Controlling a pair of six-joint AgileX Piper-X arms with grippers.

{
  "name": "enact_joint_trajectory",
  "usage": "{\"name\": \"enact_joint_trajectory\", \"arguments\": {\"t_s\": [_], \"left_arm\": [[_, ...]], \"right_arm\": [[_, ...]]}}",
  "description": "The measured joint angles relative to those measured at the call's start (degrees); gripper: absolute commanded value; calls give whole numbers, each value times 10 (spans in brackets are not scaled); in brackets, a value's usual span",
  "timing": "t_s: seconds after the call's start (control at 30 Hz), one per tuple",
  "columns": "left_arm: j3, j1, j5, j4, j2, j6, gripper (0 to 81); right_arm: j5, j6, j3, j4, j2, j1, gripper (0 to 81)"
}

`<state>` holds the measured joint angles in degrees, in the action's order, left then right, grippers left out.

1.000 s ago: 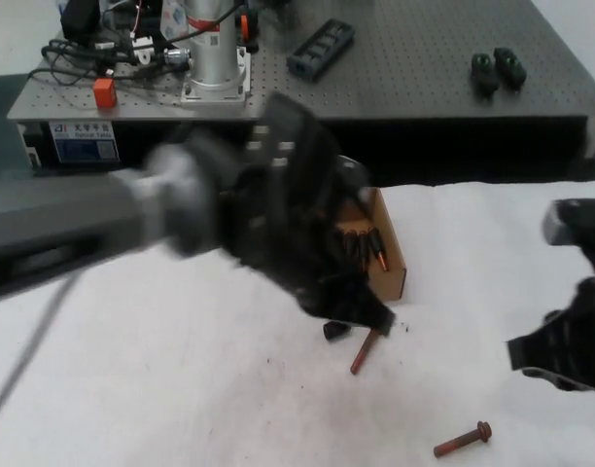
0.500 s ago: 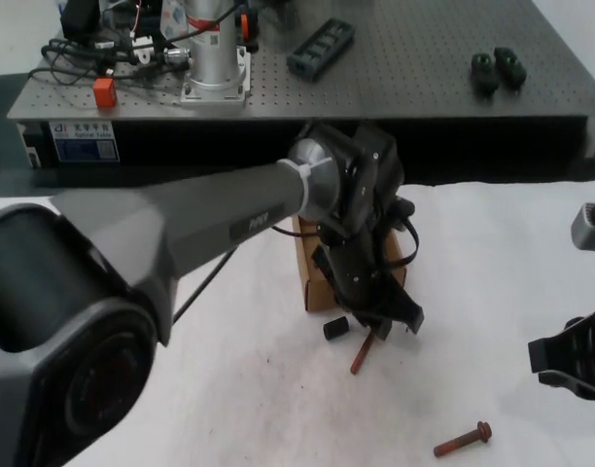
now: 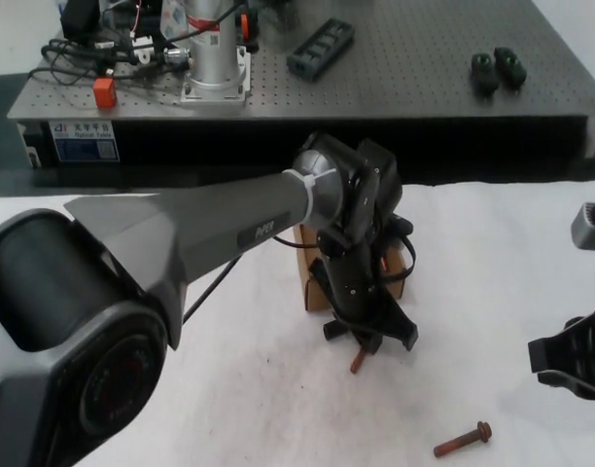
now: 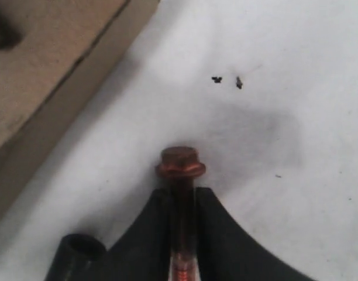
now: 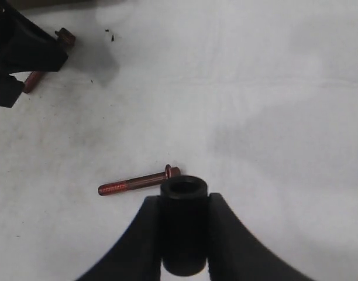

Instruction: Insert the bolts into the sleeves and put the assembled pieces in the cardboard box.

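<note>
Inspecting the pick-up stage: your left gripper is down at the white-covered bench, just in front of the cardboard box. Its fingers are pressed against both sides of a copper-coloured bolt. The flanged head shows past the fingertips and the threaded part passes between them. I judge the bolt clamped, though it appears to lie on the cloth, not yet lifted. A loose sleeve, black, lies just beside that gripper on the box side.

Your right gripper hangs over the bench well off to the right, closed on the held sleeve, whose open bore faces toward the wrist camera. A second bolt lies flat on the cloth just ahead of it (unclaimed, presumably for a later cycle).

Step in hand, by my reading: securing the two halves of one assembly. No insertion is made yet.

The next move calls for these points:
- Lift the bolt straight up, clear of the loose sleeve.
- Bring the arms together and set the threaded end on the axis of the bore before pushing.
- Watch for the bolt pivoting in a two-finger hold; a tilted shaft will likely catch on the sleeve's rim.
</note>
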<state>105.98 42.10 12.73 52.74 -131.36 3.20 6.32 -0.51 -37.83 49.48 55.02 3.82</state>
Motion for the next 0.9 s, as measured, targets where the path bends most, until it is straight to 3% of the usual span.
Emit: {"name": "enact_joint_trajectory", "arguments": {"t_s": [0.23,0.43,0.53,0.6,0.7,0.9], "left_arm": [[4,0,0,3,13,-15,6],[-41,-45,49,-91,180,-101,6],[-121,-77,107,-187,272,-176,6],[-195,-95,147,-277,322,-230,6],[-297,-99,182,-384,387,-281,6],[-438,-95,252,-544,469,-358,6]], "right_arm": [[53,5,5,-13,-21,0,39],[140,-25,50,-80,-69,-13,39],[205,-70,91,-142,-94,-42,39],[211,-77,93,-151,-95,-47,39],[244,-154,141,-280,-100,-114,39],[251,-225,145,-448,-63,-178,39]]}}
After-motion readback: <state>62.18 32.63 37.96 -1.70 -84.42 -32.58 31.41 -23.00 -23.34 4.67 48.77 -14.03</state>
